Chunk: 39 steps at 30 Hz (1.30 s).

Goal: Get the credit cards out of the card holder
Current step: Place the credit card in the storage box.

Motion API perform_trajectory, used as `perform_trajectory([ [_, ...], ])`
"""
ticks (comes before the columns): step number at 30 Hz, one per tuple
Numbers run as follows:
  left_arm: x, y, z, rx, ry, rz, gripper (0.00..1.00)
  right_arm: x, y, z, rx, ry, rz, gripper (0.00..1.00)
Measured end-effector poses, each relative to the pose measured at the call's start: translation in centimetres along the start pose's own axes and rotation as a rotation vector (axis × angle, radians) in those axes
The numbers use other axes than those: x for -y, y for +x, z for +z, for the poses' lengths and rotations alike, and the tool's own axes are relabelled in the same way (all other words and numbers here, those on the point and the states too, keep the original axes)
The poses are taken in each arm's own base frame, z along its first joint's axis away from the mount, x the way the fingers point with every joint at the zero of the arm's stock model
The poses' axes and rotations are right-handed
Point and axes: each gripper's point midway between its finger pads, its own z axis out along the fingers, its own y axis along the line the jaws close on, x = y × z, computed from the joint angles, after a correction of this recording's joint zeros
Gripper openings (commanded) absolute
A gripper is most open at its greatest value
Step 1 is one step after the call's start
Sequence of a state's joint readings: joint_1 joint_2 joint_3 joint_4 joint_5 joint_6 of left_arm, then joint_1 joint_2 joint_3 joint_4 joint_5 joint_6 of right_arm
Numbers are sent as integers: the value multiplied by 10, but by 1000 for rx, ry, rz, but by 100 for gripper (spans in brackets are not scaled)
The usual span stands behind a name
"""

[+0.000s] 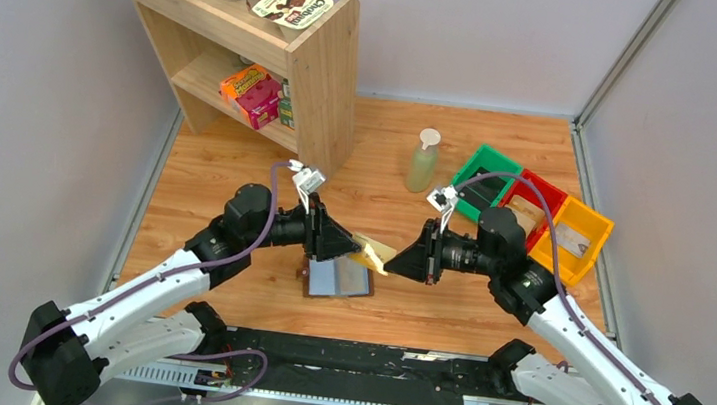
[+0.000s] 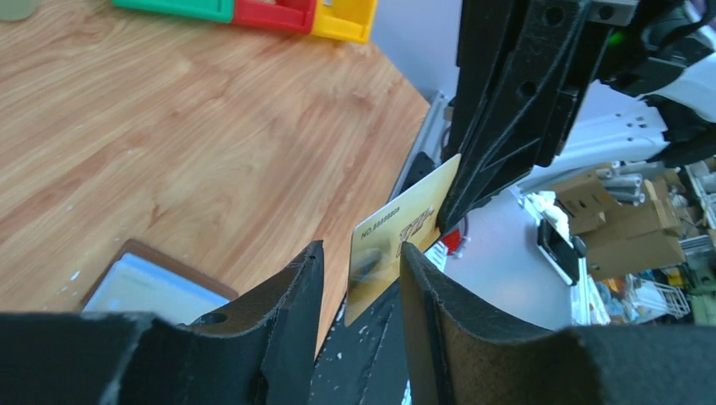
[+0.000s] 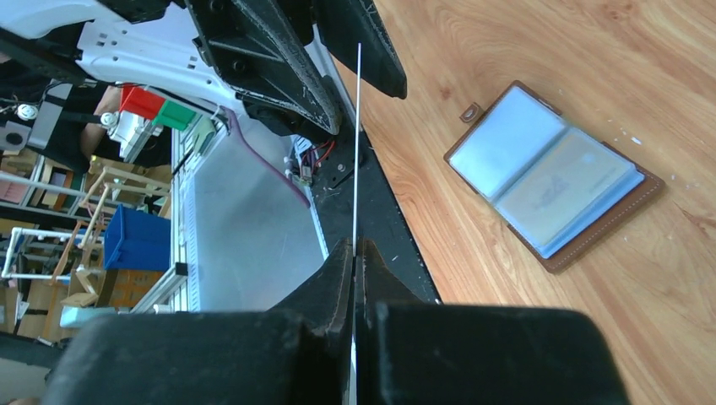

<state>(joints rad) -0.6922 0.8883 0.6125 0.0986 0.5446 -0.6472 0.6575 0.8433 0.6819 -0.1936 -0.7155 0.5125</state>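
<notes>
The left end effector [image 2: 361,261] is spread, set loosely either side of one end of a thin tan-gold plastic credit card [image 2: 397,236] that's kept up in the air off the wooden counter [image 1: 238,160]. The card's other end is pinched tight by the right end effector [image 3: 355,249]. The small brown leather card holder [image 3: 553,173] is laid flat and open on the counter, grey-blue pockets up, right below the left end effector.

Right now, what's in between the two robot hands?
A gold credit card. The right gripper pinches one end; the other end sits inside the open left gripper. The top view shows it.
</notes>
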Motion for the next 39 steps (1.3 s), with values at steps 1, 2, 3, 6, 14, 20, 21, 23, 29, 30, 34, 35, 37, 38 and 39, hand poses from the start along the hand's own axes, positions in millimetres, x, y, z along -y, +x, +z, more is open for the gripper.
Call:
perform_trajectory([
  [1, 3, -1, 0, 4, 19, 7, 44, -2, 1, -1, -3, -10, -6, 0],
  [2, 6, -1, 0, 7, 38, 13, 42, -3, 1, -1, -6, -16, -9, 0],
  [3, 8, -2, 1, 11, 53, 19, 40, -5, 2, -2, -9, -25, -14, 0],
  [6, 14, -2, 1, 24, 96, 22, 19, -9, 3, -2, -16, -45, -22, 0],
  [14, 25, -4, -3, 78, 173, -11, 0, -7, 0, -2, 4, -45, -32, 36],
  [20, 21, -4, -4, 146, 177, -88, 0, -9, -4, -1, 58, -77, -48, 33],
  [21, 21, -4, -5, 157, 181, -100, 0, -9, -4, -1, 63, -79, -45, 31],
  [23, 21, -7, -6, 183, 189, -116, 0, -9, -5, 0, 75, -84, -43, 26],
  [29, 26, -16, -10, 249, 217, -147, 0, -13, -12, 1, 106, -103, -50, 0],
  [30, 27, -17, -10, 255, 221, -148, 2, -13, -13, 1, 111, -103, -49, 0],
  [34, 26, -18, -12, 266, 208, -150, 35, -12, -14, -1, 119, -91, -55, 0],
  [35, 23, -18, -12, 270, 188, -152, 45, -11, -13, -2, 112, -78, -53, 0],
  [37, 13, -19, -16, 291, 121, -151, 55, -6, -14, -6, 108, -40, -45, 0],
  [38, 8, -19, -18, 293, 86, -147, 59, -1, -16, -9, 108, -7, -35, 0],
  [39, 1, -19, -21, 293, 33, -144, 60, 4, -20, -12, 114, 24, -30, 0],
])
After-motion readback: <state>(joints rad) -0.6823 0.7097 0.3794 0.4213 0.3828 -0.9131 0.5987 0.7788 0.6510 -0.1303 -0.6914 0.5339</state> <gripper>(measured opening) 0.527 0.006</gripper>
